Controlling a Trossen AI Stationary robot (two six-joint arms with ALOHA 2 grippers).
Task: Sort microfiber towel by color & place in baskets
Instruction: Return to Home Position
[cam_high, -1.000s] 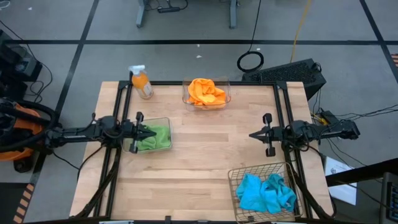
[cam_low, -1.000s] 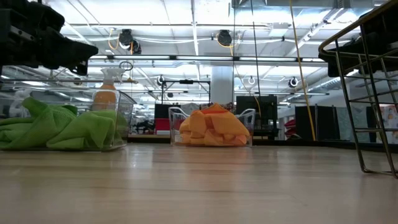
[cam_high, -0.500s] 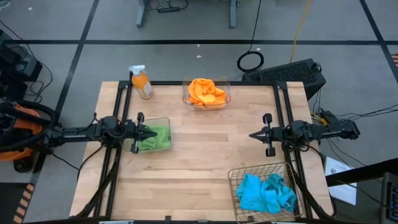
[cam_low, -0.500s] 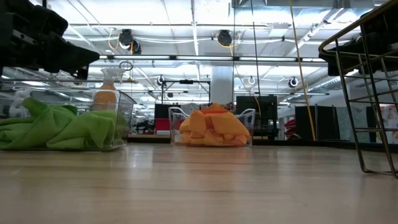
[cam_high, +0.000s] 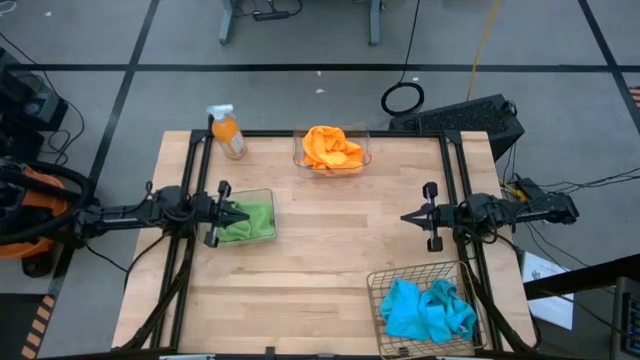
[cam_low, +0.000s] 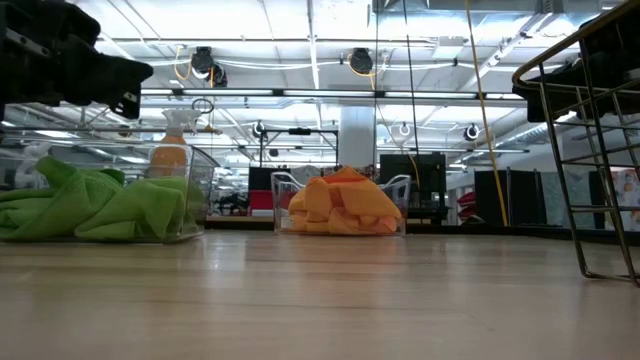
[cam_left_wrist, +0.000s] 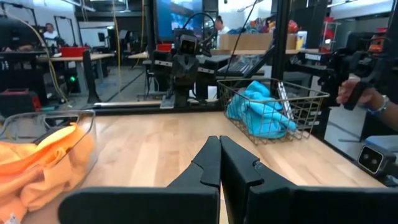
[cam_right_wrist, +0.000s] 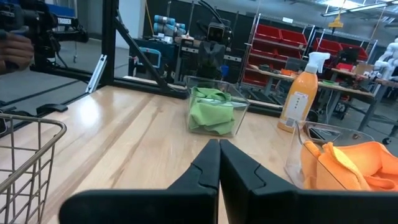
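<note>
- Fingers of the left gripper (cam_high: 240, 212) are pressed together on nothing. It has eased back a touch at 9 o'clock, over the green towels (cam_high: 256, 222) in their tub (cam_high: 270, 197).
- The right gripper (cam_high: 408, 216), likewise closed and empty, has not budged at 3 o'clock.
- Orange towels (cam_high: 331, 147) sit at 12 o'clock and blue towels (cam_high: 425, 310) in the wire basket (cam_high: 374, 284) at 5 o'clock, so the sorting looks done.

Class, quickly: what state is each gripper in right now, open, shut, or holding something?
Left gripper: shut, holding nothing.
Right gripper: shut, holding nothing.

Towels (cam_high: 332, 148) in 3 baskets (cam_high: 420, 268) on table (cam_high: 330, 250), likely 2 each.
</note>
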